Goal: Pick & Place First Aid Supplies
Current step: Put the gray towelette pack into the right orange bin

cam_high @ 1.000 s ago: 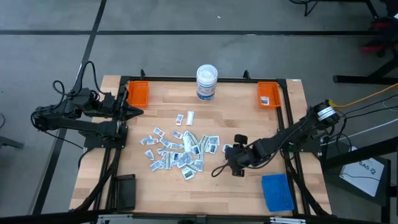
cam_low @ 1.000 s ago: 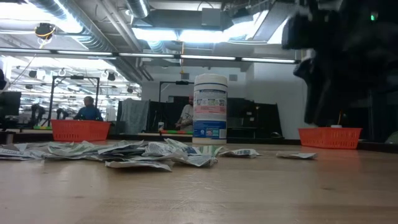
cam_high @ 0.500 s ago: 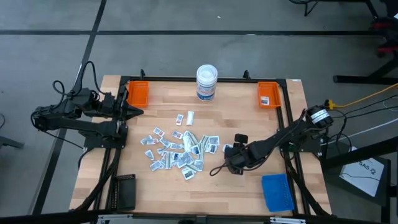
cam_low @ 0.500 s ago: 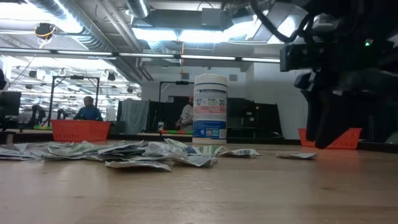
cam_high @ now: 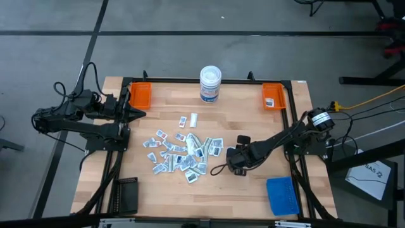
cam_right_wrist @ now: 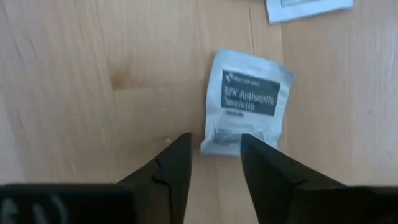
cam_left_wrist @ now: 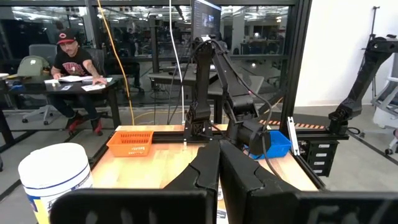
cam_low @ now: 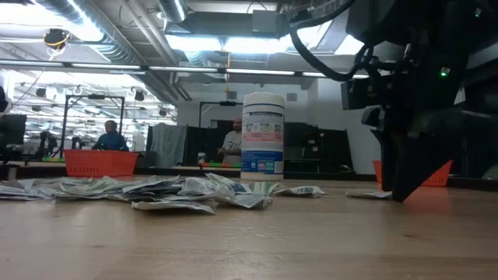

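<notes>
Just ahead of the right gripper (cam_right_wrist: 214,163), part open and empty: one packet (cam_right_wrist: 247,103), flat on the table (cam_right_wrist: 74,74). Could slide off or get pinched only at its edge.

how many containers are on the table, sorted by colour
orange trays: 2, one at the far left and one at the far right
blue bin: 1, at the near right corner
white round tub with blue label: 1, at the far middle
black basket: 1, at the near left corner
total: 5
</notes>
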`<action>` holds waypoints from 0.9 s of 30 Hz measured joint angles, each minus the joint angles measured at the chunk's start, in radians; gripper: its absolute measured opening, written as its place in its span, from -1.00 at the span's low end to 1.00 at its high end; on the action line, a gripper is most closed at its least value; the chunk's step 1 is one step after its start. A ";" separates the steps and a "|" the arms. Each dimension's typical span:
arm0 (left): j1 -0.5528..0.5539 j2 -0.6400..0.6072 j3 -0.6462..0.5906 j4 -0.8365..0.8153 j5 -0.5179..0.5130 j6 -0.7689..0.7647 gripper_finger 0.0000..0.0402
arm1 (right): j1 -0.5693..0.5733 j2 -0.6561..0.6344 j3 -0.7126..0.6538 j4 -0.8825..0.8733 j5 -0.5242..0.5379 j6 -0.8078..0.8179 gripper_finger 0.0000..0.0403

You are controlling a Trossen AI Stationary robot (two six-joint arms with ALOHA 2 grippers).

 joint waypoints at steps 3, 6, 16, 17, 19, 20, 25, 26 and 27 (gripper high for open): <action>0.000 0.000 0.000 0.000 0.000 0.000 -0.98 | -0.005 0.001 0.000 0.008 0.006 -0.002 -0.51; 0.000 0.000 0.000 0.000 0.000 0.000 -0.98 | -0.010 0.001 0.000 0.008 0.007 0.000 -0.69; 0.000 0.000 0.000 0.000 0.000 0.000 -0.98 | -0.018 0.001 0.000 0.005 -0.033 0.002 -0.95; 0.000 0.000 0.000 0.000 0.000 0.000 -0.98 | -0.021 0.001 0.000 0.005 -0.041 0.002 -0.96; 0.000 0.000 0.000 0.000 0.000 0.000 -0.98 | -0.024 0.000 0.000 0.005 -0.048 0.001 -0.98; 0.000 0.000 0.000 0.000 0.000 0.000 -0.98 | -0.024 -0.003 0.000 0.004 -0.049 -0.001 -0.98; 0.000 0.000 0.000 0.000 0.000 0.000 -0.98 | -0.026 -0.030 0.000 -0.004 -0.051 -0.003 -0.98; 0.000 0.000 0.000 0.000 0.000 0.000 -0.98 | -0.026 -0.041 0.000 -0.006 -0.051 -0.003 -0.99; 0.000 0.000 0.000 0.000 0.000 0.000 -0.98 | -0.026 -0.051 0.000 -0.008 -0.051 -0.002 -0.99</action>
